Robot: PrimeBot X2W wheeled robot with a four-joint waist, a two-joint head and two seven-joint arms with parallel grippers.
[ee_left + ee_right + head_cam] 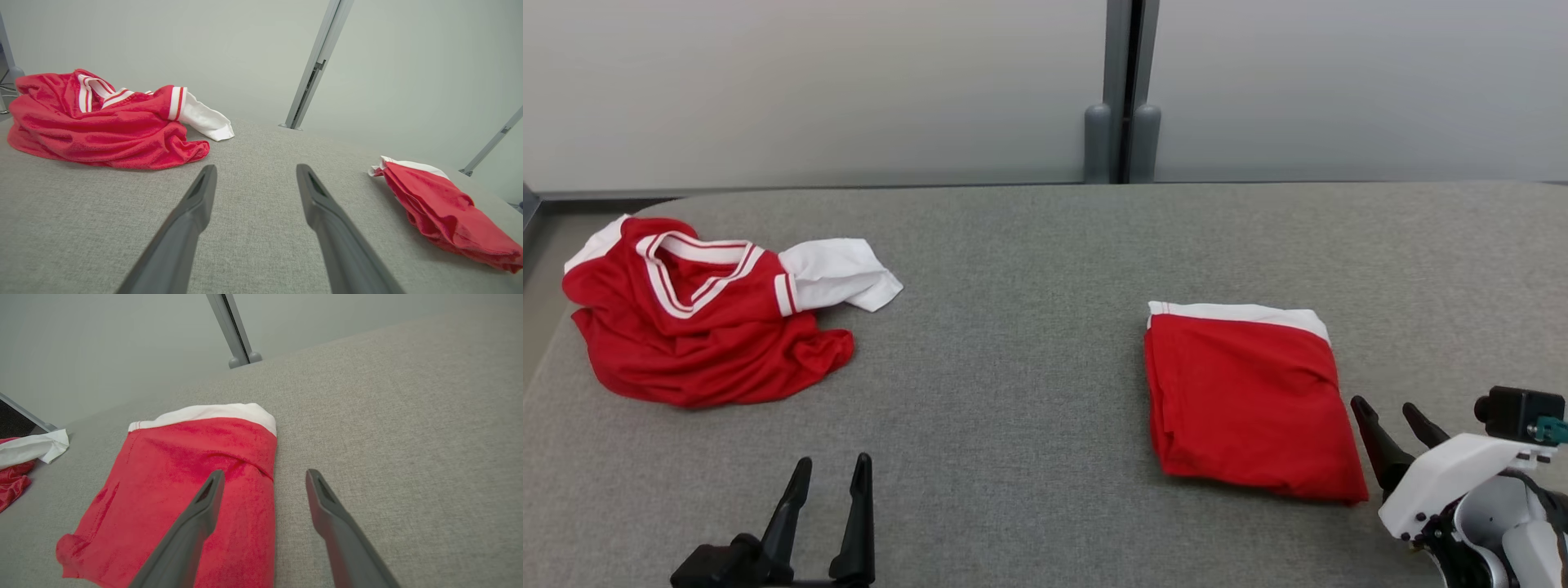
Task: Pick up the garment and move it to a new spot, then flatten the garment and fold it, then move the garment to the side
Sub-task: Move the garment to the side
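Judging by how things lie, one round of the work looks finished and the next has not begun. Widest is the grey padded table (1029, 269). On it, ahead of the left claw (833, 461) and off to its left, lies the crumpled shirt (703, 335), red with striped white trim and a white sleeve flung toward the middle, well apart from the fingers. The folded garment (1245, 400), a neat red rectangle with a white band along its far edge, lies just beside the right claw (1383, 404), on that claw's left. Both claws are spread and hold nothing. The next move, I judge, calls for the left claw to reach forward and leftward and pinch a raised fold of the heap. The head view gives the flat layout. The low left wrist view adds the heap's height and the stacked layers of the folded piece. The right wrist view puts one finger across the folded cloth's edge; touching or above, I cannot tell.
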